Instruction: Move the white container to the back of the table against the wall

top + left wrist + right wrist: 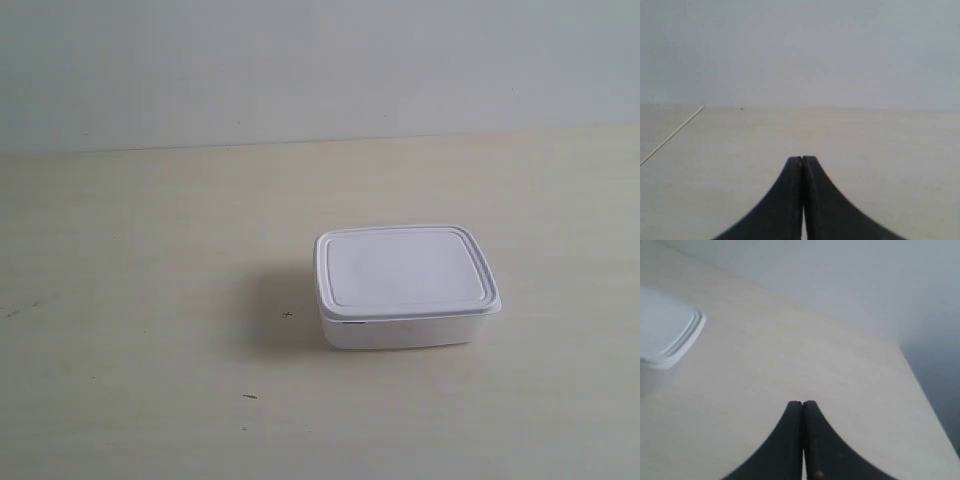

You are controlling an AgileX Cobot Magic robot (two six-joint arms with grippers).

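The left arm's fingers [787,195], pressed together and holding nothing, hang over bare worktop [880,150] facing the wall [800,50]. The single white container [406,290], its one lid [400,262] on, sits right of centre in the exterior view, well short of the wall. The right arm's fingers [787,435], likewise together and empty, hover apart from its corner. The count is one container and two pairs of fingers; no arm shows in the exterior view. The likely hazard is that an off-centre push could spin the box askew, and one catching the lid's rim could pop it or tip the box.
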